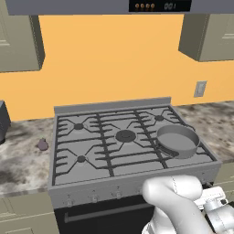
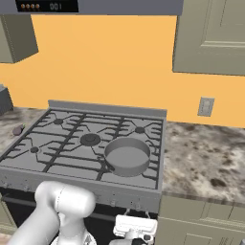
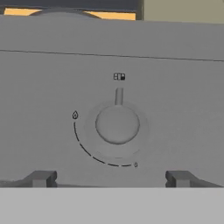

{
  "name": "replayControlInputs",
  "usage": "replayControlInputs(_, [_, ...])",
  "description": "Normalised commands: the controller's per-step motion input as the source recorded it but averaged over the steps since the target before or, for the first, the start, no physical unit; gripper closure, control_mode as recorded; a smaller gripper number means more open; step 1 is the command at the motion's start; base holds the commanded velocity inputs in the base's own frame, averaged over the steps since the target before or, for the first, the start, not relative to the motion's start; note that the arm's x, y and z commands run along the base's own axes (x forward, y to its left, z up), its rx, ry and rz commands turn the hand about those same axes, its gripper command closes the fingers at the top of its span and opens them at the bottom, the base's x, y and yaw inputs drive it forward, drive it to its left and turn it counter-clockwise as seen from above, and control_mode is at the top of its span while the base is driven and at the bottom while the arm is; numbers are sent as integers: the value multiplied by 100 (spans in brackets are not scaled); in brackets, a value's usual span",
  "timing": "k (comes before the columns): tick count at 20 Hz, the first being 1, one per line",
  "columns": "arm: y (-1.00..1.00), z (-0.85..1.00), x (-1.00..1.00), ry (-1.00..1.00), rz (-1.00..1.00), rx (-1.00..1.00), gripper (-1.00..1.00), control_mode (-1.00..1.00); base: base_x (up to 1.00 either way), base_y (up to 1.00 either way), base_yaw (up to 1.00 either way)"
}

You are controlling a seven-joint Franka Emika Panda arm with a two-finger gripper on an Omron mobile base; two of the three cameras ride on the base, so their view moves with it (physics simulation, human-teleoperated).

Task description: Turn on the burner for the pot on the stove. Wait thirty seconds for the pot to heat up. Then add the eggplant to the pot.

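Left base view: the white arm bends low in the lower right corner, elbow in front of the stove (image 1: 132,141), forearm reaching down past the front panel. The pot (image 1: 177,140) sits on the stove's front right burner, handle pointing toward the middle. The eggplant (image 1: 43,145) lies on the marbled counter (image 1: 23,164) just left of the stove, apart from it. Behind runs an orange wall with an outlet (image 1: 199,88) on the right, grey-green cabinets (image 1: 20,41) hang at both upper corners, and a dark panel with small lights sits at the top.

Right base view: the arm rises from the lower left, its elbow in front of the stove's front panel and its white hand low before the right end of the knob row. The pot rests on the front right burner; the eggplant shows small at the far left on the counter. More counter stretches right of the stove under a tall cabinet.

Hand view: the claw (image 3: 111,178) faces the front panel squarely, its two dark fingertips (image 3: 41,178) spread wide apart, open and gripping nothing. A round knob (image 3: 117,124) sits between and above them, untouched, its pointer mark upright, with a flame symbol at its left.
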Motion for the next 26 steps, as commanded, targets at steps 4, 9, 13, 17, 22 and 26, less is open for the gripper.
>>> replayControlInputs(4, [-1, 15, 6, -3, -8, 0, -100, -100, 0, 0, 0])
replayControlInputs(9, [-2, 11, -6, 0, -3, 4, -100, -100, 0, 0, 0])
replayControlInputs(13, [-12, 9, -7, 0, 0, 5, -100, -100, 0, 0, 0])
replayControlInputs(17, [-12, 14, -8, -1, 0, 3, -100, -100, 0, 0, 0])
replayControlInputs(22, [0, 10, -5, -1, 0, 0, -100, -100, 0, 0, 0])
replayControlInputs(26, [11, 0, -2, -1, 0, 0, -100, -100, 0, 0, 0])
